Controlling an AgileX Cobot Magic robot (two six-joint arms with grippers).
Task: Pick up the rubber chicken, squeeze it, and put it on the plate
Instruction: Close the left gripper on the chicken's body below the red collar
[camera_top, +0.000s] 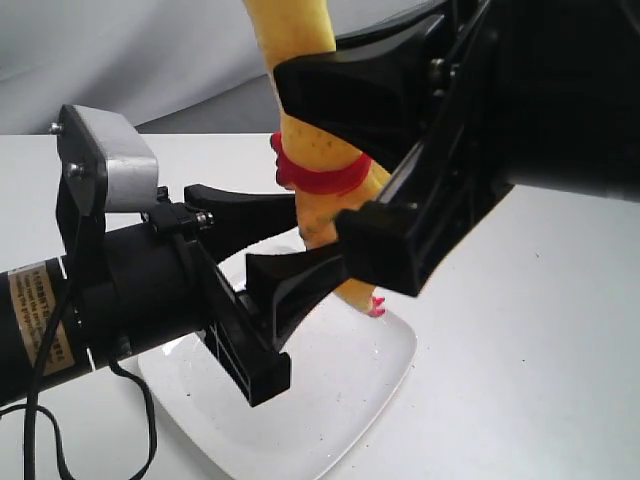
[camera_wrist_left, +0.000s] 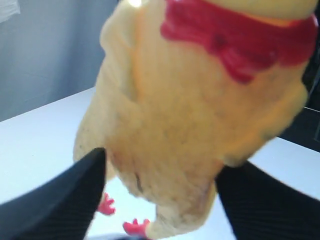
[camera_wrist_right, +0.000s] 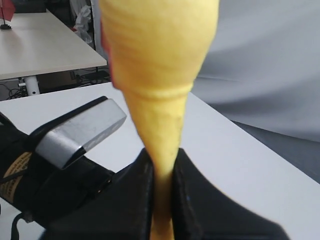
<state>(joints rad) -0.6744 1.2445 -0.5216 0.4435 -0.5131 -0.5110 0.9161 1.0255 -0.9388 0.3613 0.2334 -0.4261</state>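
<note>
The rubber chicken (camera_top: 318, 130) is showing soft, matt yellow rubber with faint dark specks, its red neck band (camera_top: 322, 178) gleaming slightly. The plate (camera_top: 340, 400) is shining glossy white. The left gripper (camera_top: 315, 238) and right gripper (camera_top: 310, 150) are looking like matt black plastic, the pads (camera_wrist_left: 65, 200) finely ribbed. The table (camera_top: 560, 330) is lying smooth and matt; grey cloth (camera_top: 120, 60) is hanging behind.

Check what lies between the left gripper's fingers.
The rubber chicken: its yellow lower body fills the gap of the left gripper, seen plainly in the left wrist view.
</note>
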